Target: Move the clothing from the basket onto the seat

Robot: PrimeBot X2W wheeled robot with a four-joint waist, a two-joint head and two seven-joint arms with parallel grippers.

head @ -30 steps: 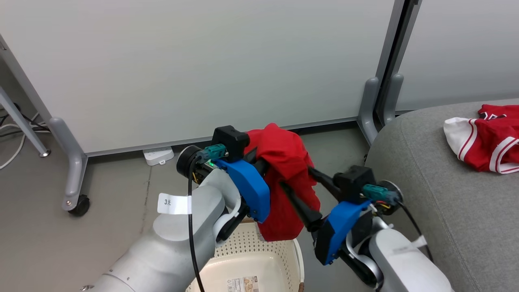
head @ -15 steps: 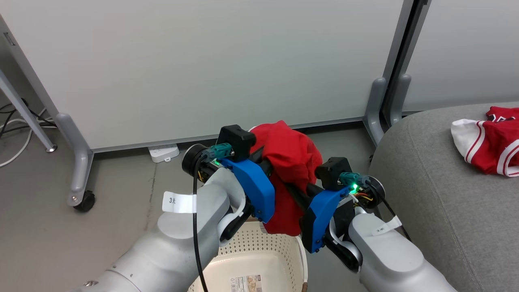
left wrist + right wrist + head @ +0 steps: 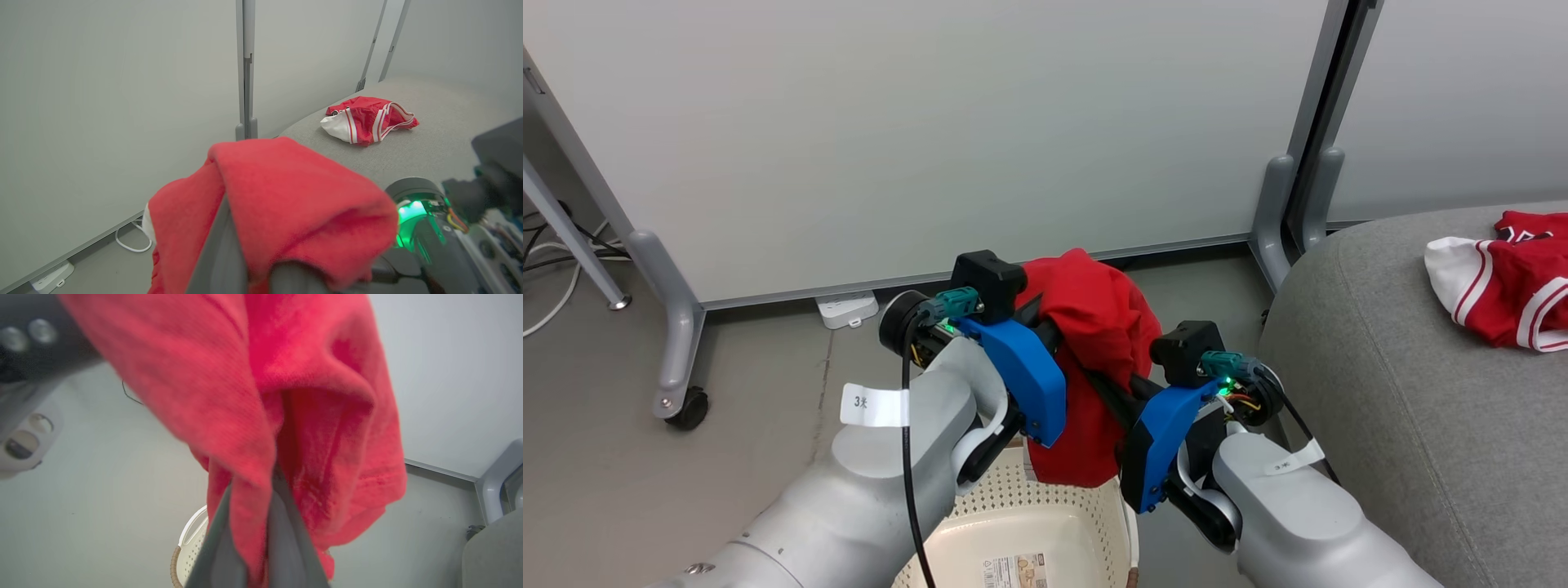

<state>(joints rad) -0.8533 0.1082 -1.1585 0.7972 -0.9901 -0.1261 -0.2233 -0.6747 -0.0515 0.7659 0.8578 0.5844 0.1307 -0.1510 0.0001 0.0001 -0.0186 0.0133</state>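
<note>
A plain red garment (image 3: 1094, 327) hangs in the air above the cream perforated basket (image 3: 1013, 498), its lower end just over the far rim. My left gripper (image 3: 1045, 327) is shut on its upper fold, and the cloth drapes over the fingers (image 3: 222, 253). From the right, my right gripper (image 3: 1107, 384) reaches into the same cloth and is shut on it, red fabric pinched between its fingers (image 3: 282, 543). A second red garment with white panels and striped trim (image 3: 1503, 286) lies on the light-grey seat (image 3: 1380, 392) at the right. The basket's bottom looks bare apart from a label.
Pale partition panels stand behind on grey legs, one with a caster (image 3: 682, 408). A white power strip (image 3: 847, 310) lies on the floor by the wall, with cables (image 3: 547, 269) at the far left. The seat's rounded edge is close to my right arm.
My right gripper, open and apart from the garment a second ago, has moved left into the hanging cloth and shut on it. The left gripper kept holding the garment.
</note>
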